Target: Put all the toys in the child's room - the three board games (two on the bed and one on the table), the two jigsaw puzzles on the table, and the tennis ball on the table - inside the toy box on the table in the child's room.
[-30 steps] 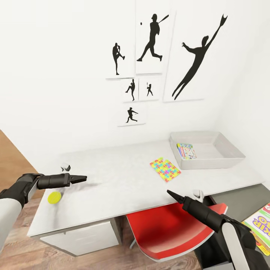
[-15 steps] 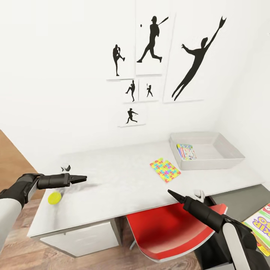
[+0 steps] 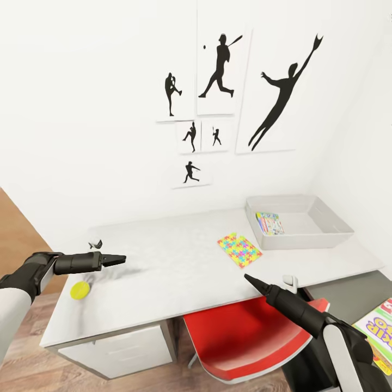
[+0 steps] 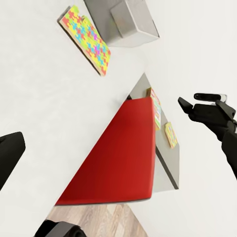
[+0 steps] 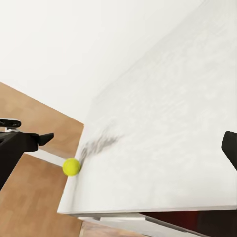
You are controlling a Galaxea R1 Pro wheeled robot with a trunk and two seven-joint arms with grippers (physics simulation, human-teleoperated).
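Black tapered left hand (image 3: pixel 117 259), white forearm shells, black wrists.

The table (image 3: pixel 179 261) is seen from above and in front by the head view, facing the poster wall. It is viewed from the left arm's side by the left wrist view, toward the red chair (image 4: pixel 118 158), and from the opposite end by the right wrist view, toward the tennis ball (image 5: pixel 71 167). The tabletop is shared by all three.

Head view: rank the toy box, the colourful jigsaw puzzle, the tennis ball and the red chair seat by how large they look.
1. red chair seat, nearest the camera
2. toy box
3. jigsaw puzzle
4. tennis ball
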